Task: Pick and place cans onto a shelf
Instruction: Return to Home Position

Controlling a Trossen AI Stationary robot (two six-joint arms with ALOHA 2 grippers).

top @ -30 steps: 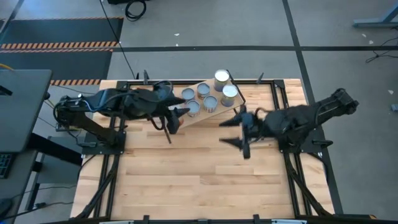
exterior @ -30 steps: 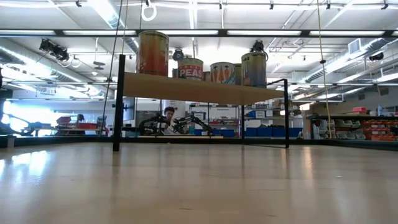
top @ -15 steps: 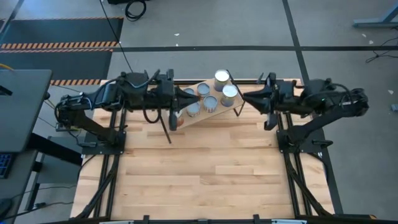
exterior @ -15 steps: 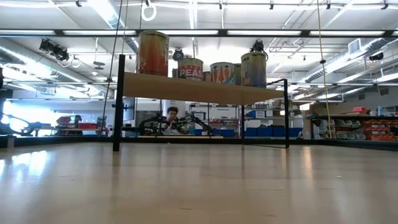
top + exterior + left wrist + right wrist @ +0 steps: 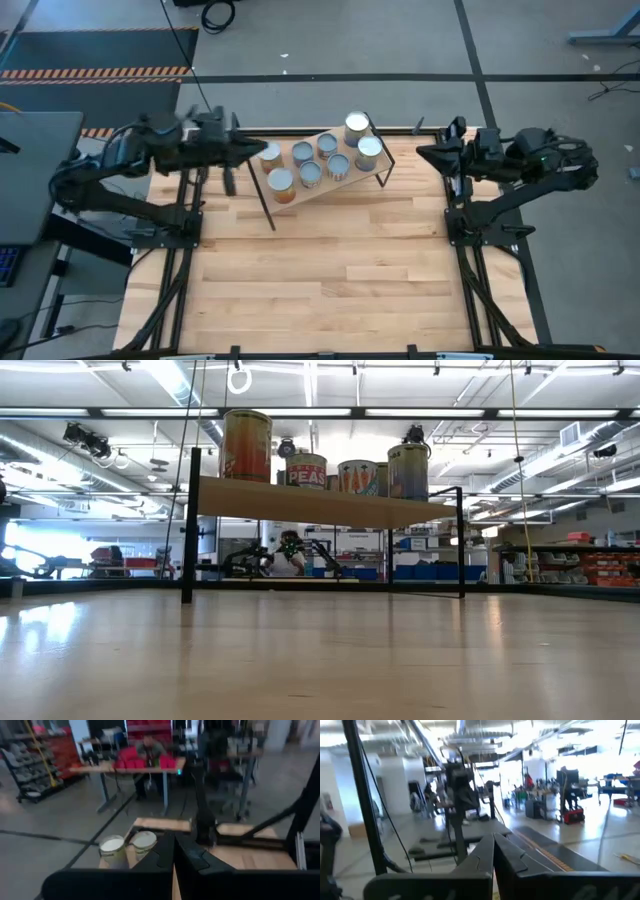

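The shelf (image 5: 322,166), a light wood board on thin black rod legs, stands aslant at the table's far edge. Several cans (image 5: 338,165) with silvery tops stand upright on it; the low view shows them in a row (image 5: 306,470) on the board (image 5: 320,506). My left gripper (image 5: 260,151) is shut and empty at the far left, just off the shelf's left end, with two cans (image 5: 113,851) ahead of it. My right gripper (image 5: 421,152) is shut and empty at the far right, apart from the shelf's right end.
The wooden tabletop (image 5: 330,270) reaches from the shelf to the near edge. Black frame rails (image 5: 470,290) run along both sides. Both arm bases stand partway along the left and right sides. A person (image 5: 150,745) sits at a table in the room beyond.
Both arms have drawn back from over the table's middle to its far edge, the left toward the left corner and the right toward the right corner. Both grippers have shut with nothing in them. The cans and the shelf have stayed where they were.
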